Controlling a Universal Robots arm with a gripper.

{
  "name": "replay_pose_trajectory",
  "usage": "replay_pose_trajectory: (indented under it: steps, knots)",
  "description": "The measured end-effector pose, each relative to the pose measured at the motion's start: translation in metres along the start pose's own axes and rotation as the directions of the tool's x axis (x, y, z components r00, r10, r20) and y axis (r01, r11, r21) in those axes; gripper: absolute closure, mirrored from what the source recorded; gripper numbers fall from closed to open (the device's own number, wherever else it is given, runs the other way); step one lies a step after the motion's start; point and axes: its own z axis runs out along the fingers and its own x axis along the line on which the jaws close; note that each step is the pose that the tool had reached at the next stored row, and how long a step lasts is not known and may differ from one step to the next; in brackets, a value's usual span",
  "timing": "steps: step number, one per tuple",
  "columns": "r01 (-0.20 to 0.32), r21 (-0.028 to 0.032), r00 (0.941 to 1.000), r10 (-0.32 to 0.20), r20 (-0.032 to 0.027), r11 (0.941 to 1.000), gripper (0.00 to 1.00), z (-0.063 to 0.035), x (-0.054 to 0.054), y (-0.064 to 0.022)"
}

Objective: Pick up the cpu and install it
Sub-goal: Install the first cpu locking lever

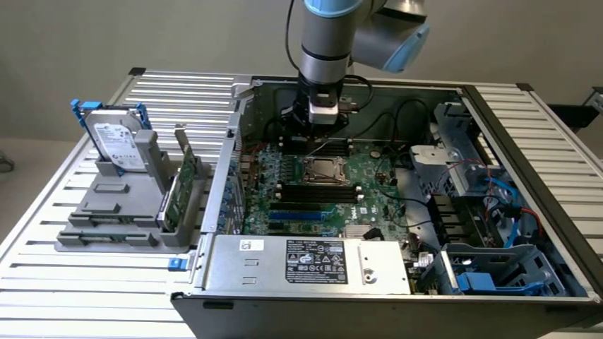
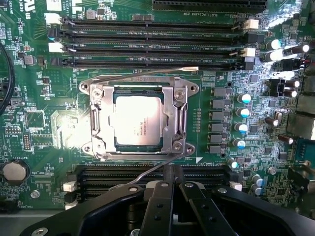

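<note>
Inside socket (image 2: 97, 120), cpu (image 2: 138, 121) (jaws closed)

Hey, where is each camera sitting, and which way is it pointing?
Exterior view: off the arm, high, looking down into the open computer case; the arm and tool show.
Wrist view: on the wrist, looking straight down at the motherboard; the shut tool shows.
Shared: the cpu in its socket, the motherboard and the tool.
</note>
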Motion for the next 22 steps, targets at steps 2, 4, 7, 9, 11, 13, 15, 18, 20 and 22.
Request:
replay_pose_trajectory:
  steps: [2,4,7,9,11,13,15,18,20,22]
  knots:
    - [0.002,-0.0004,1.0,-0.002,-0.0032,1.0,0.89,0.0009,0.0,-0.0008]
    - [0.003,-0.0012,1.0,-0.003,-0.0053,1.0,0.89,0.0017,0.0,-0.0018]
    - [0.005,-0.0026,1.0,-0.005,-0.007,1.0,0.89,0.0028,0.0,-0.0034]
    - [0.005,-0.0028,1.0,-0.005,-0.0071,1.0,0.89,0.0028,-0.001,-0.0034]
    - [0.005,-0.003,1.0,-0.005,-0.007,1.0,0.89,0.0028,-0.003,-0.0034]
    - [0.005,-0.0029,1.0,-0.005,-0.007,1.0,0.89,0.0026,-0.007,-0.0035]
    - [0.006,-0.0028,1.0,-0.006,-0.007,1.0,0.89,0.0025,-0.01,-0.0035]
    - [0.006,-0.0031,1.0,-0.006,-0.007,1.0,0.89,0.0022,-0.011,-0.0032]
    - [0.007,-0.003,0.9999,-0.007,-0.0078,1.0,0.89,0.0019,-0.012,-0.0027]
    - [0.007,-0.0029,0.9999,-0.007,-0.0095,1.0,0.89,0.0019,-0.012,-0.0024]
